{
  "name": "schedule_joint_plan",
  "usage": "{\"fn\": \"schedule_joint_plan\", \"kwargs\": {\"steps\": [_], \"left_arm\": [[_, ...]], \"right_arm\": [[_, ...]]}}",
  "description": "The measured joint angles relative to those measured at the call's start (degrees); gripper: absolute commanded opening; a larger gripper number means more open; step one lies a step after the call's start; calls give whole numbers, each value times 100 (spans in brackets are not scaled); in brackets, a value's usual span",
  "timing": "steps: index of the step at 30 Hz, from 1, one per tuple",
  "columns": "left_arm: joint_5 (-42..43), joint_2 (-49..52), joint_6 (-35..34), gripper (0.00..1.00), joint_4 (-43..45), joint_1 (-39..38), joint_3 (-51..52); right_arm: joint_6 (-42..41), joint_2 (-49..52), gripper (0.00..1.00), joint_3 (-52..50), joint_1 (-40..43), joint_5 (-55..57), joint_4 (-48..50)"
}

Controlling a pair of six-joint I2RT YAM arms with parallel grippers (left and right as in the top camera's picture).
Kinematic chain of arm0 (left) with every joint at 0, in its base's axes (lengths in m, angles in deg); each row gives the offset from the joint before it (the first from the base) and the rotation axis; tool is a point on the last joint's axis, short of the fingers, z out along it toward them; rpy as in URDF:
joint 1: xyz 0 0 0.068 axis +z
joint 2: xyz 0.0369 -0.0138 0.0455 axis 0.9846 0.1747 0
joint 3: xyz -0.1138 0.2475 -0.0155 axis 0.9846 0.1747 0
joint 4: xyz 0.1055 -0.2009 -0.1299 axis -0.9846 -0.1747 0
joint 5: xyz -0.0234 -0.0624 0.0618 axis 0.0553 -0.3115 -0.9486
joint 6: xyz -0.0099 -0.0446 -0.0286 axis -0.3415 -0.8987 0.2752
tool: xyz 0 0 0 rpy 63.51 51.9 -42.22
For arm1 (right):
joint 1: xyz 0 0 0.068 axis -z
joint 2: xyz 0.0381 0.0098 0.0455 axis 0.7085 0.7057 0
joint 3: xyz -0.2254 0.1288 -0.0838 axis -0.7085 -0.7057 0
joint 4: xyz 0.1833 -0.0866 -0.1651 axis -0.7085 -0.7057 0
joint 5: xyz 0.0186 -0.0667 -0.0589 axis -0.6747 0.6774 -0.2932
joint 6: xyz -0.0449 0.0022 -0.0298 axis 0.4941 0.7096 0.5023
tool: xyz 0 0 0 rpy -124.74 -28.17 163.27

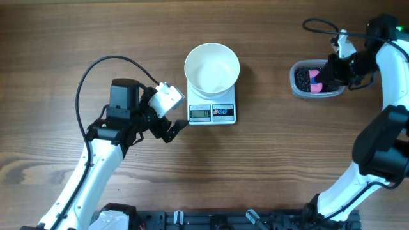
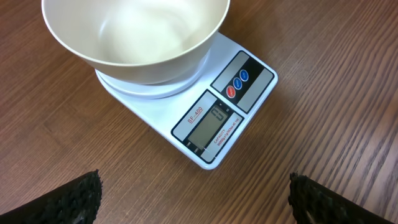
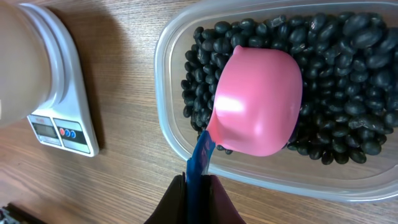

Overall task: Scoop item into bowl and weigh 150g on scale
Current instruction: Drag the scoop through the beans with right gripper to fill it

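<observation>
Scooping stage, scoop in the supply. The right gripper (image 3: 198, 186) is seen closed tightly on the blue handle (image 3: 203, 152) of a pink scoop (image 3: 258, 102). The scoop's cup lies among the black beans (image 3: 348, 50) inside the clear tub (image 3: 163, 93). Whether the cup is loaded cannot be told, since its rounded side appears turned toward the wrist camera. The white bowl (image 2: 124, 50) is shown empty, seated on the scale (image 2: 214, 124), well apart from the tub across the table (image 1: 287, 160). The left gripper (image 2: 196, 202) hovers beside the scale with its jaws spread wide, nothing held. For a clean scoop, it is judged that the cup should be driven under the heap with its mouth leading, then levelled before being lifted clear of the tub wall, so that few beans are shed during the carry. Modest loads are advised, so that the target weight can be approached gradually. The display should be kept unobstructed for reading.
</observation>
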Motion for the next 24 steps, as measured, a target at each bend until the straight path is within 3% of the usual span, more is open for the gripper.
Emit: {"fn": "schedule_joint_plan", "kwargs": {"steps": [24], "left_arm": [[-2, 0, 0, 100, 0, 0, 0]], "right_arm": [[326, 199, 4, -46, 1147, -1010, -195]]}}
